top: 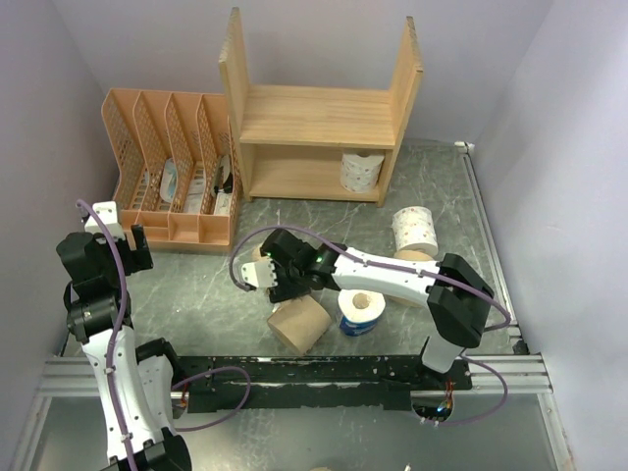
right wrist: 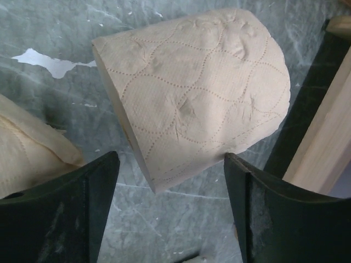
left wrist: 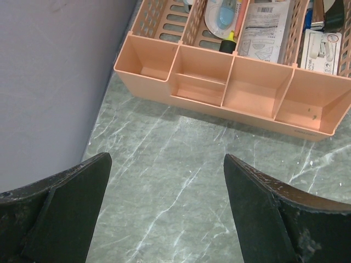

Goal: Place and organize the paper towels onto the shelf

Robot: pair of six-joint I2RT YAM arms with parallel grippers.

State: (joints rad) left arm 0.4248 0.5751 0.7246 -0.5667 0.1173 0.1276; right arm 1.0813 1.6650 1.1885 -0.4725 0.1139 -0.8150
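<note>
The wooden shelf (top: pixel 314 118) stands at the back with one white printed roll (top: pixel 361 169) on its lower tier. On the table lie a second white printed roll (top: pixel 414 229), a blue-wrapped roll (top: pixel 360 312), and three tan rolls: one near the front (top: pixel 299 325), one behind my right arm (top: pixel 415 256), and one (top: pixel 260 252) at my right gripper (top: pixel 257 269). In the right wrist view that tan roll (right wrist: pixel 192 93) lies on its side, its near corner between my open fingers (right wrist: pixel 170 161), untouched. My left gripper (left wrist: pixel 167 161) is open and empty over bare table.
An orange lattice file organizer (top: pixel 172 167) with stationery stands left of the shelf, and its front trays (left wrist: pixel 236 87) are just ahead of my left gripper. Grey walls close the sides. Another tan roll (right wrist: pixel 27 148) and a light wooden edge (right wrist: pixel 323 142) flank my right gripper.
</note>
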